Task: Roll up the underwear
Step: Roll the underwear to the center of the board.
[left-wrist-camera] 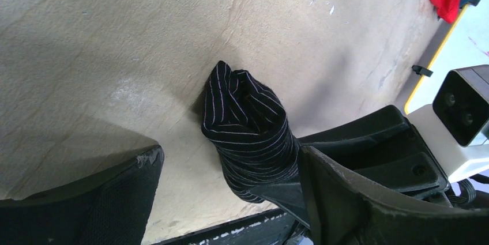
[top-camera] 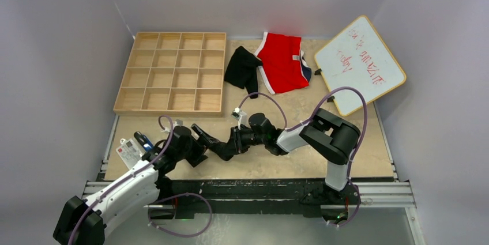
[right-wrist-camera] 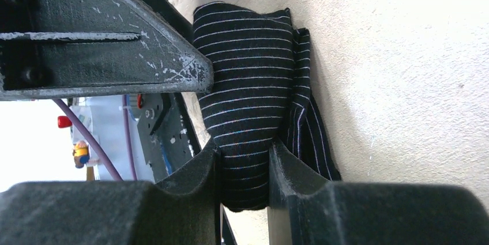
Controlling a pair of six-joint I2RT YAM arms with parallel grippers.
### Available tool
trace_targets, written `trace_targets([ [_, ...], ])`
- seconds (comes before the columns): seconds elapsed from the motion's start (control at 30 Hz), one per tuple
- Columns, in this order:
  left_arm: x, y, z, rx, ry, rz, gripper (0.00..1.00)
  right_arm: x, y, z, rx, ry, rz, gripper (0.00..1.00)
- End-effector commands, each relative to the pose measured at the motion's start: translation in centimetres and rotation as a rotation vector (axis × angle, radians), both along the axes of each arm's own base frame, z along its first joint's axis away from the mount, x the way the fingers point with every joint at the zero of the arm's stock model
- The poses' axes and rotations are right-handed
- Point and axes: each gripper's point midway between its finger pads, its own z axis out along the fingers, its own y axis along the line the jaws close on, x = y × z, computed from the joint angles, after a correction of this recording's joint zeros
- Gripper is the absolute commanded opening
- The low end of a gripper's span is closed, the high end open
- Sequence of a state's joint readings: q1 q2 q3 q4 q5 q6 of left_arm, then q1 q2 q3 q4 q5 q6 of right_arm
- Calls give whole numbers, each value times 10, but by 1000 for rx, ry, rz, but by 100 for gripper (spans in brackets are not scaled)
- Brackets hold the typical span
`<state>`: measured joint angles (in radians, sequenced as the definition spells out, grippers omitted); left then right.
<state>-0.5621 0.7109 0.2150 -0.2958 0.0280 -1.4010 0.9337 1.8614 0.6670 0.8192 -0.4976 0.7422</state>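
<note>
Rolled-up black pinstriped fabric underwear (left-wrist-camera: 248, 124) sits on the beige tabletop (left-wrist-camera: 86, 55) near the front edge, between both arms. Right gripper (right-wrist-camera: 242, 167) pinches one end of the roll tight. Left gripper (left-wrist-camera: 228, 161) is spread wide around it, not clamping. Second plain black underwear (top-camera: 242, 67) lies at the back, just beside red briefs (top-camera: 281, 60).

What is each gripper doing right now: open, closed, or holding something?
Left gripper: open, gripping nothing.
Right gripper: closed on the rolled striped underwear.
</note>
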Motion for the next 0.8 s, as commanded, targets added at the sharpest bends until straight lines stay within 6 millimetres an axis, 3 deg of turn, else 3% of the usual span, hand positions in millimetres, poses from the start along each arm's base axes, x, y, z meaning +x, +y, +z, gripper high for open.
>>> trace_targets([
  [0.0, 7, -7, 11, -4, -30, -30, 84, -21, -29, -50, -187, 141, -17, 18],
  [0.1, 17, -18, 10, -62, -57, -36, 72, -22, -27, -49, -175, 148, -10, 21],
  [0.27, 21, -23, -13, -36, -11, -44, 40, -22, -24, -45, -156, 137, 3, 27],
  [0.37, 17, -21, -26, -10, 21, -39, 26, -16, -24, -36, -164, 70, 24, 39],
  [0.53, 11, -13, -33, 60, 49, -56, 18, 6, -24, 3, -183, -175, 64, 63],
  [0.77, 11, -7, -31, 87, 56, -35, 17, 19, -22, 26, -393, -474, 112, 64],
])
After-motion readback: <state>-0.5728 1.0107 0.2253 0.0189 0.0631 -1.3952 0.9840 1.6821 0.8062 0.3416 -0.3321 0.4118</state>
